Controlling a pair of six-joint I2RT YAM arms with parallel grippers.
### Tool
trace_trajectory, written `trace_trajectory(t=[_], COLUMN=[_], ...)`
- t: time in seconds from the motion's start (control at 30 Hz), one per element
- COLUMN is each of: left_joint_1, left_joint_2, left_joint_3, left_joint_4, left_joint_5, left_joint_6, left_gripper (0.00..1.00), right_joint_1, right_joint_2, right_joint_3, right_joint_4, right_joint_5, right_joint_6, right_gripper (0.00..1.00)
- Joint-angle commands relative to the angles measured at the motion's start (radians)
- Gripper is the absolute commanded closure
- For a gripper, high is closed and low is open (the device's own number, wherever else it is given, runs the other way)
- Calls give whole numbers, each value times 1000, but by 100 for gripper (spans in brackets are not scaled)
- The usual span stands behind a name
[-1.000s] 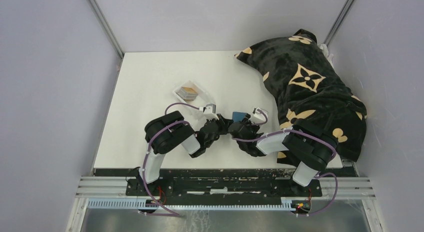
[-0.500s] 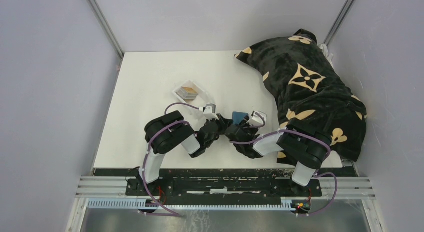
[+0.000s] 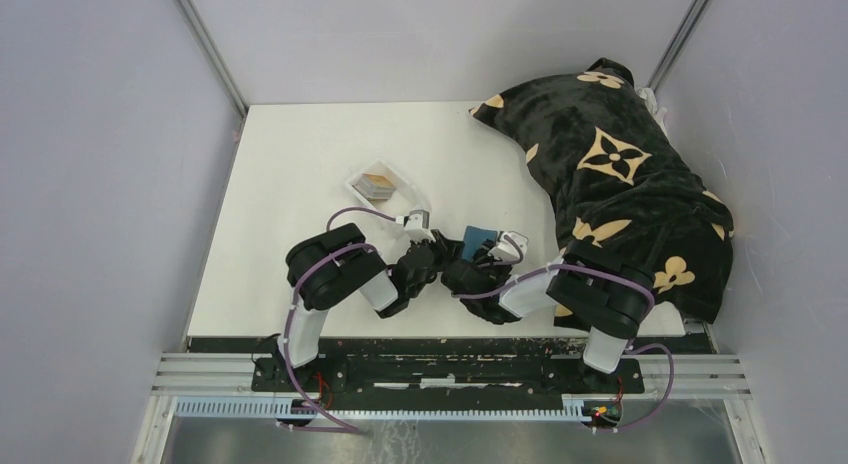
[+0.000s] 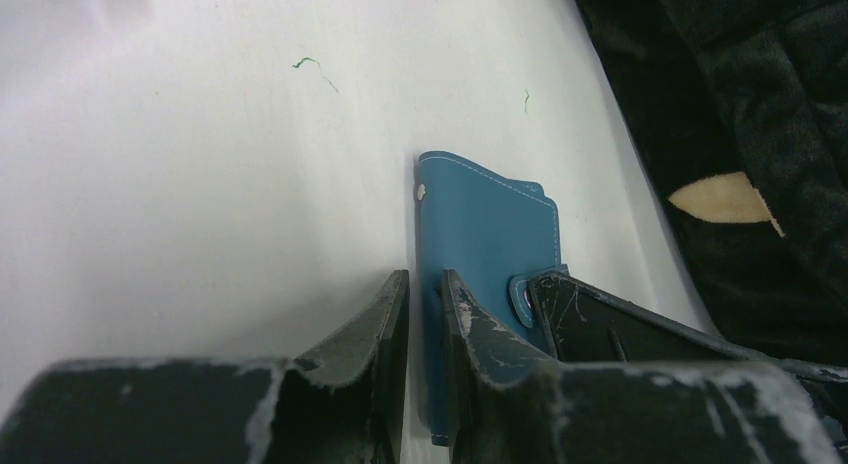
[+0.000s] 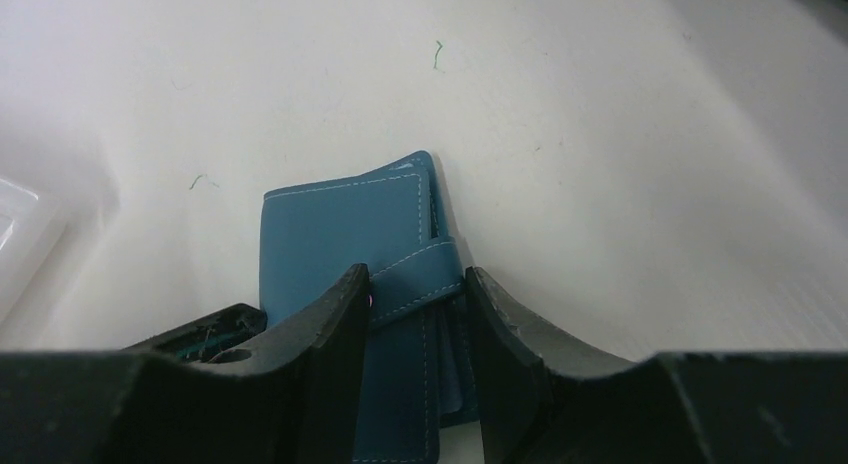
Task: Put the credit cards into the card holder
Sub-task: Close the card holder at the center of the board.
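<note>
The teal card holder point(image 3: 478, 235) lies folded on the white table between my two grippers. In the left wrist view its left edge point(image 4: 432, 314) sits between my left gripper's point(image 4: 425, 284) narrow jaws, which are slightly open. In the right wrist view my right gripper point(image 5: 417, 284) stands apart astride the snap strap point(image 5: 420, 269). The strap's snap end touches the left finger point(image 5: 335, 324), and the covers gape a little at the right. The credit cards point(image 3: 377, 183), tan and dark, lie stacked in a clear tray farther back left.
The clear plastic tray point(image 3: 395, 196) stands just behind the left gripper. A black plush blanket with tan flower marks point(image 3: 620, 174) covers the right side of the table, close to the right arm. Grey walls enclose the table point(image 3: 300, 154).
My right gripper has slid left, closer to the left gripper and over the card holder's near part. The left gripper has kept its place and its slight opening.
</note>
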Motion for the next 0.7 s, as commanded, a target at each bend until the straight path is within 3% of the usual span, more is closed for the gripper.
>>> trace_trajectory(t=[0.0, 0.13, 0.3, 0.67], left_joint_1=[-21, -21, -20, -19], left_joint_2=[-71, -124, -205, -311], left_joint_3=[-18, -14, -19, -59], left_joint_4=[-41, -73, -107, -139], left_joint_5=[-12, -31, -69, -119], left_joint_6=[40, 69, 107, 172], left_gripper=[74, 73, 71, 68], right_joint_1=[57, 40, -49, -110], right_joint_2=[0, -135, -256, -405], right_joint_3=[-34, 14, 46, 71], right_joint_4=[-409, -505, -508, -503], right_joint_5=[-414, -359, -369, -383], right_joint_6=[-79, -143, -283, -380], right_gripper=[53, 48, 42, 41])
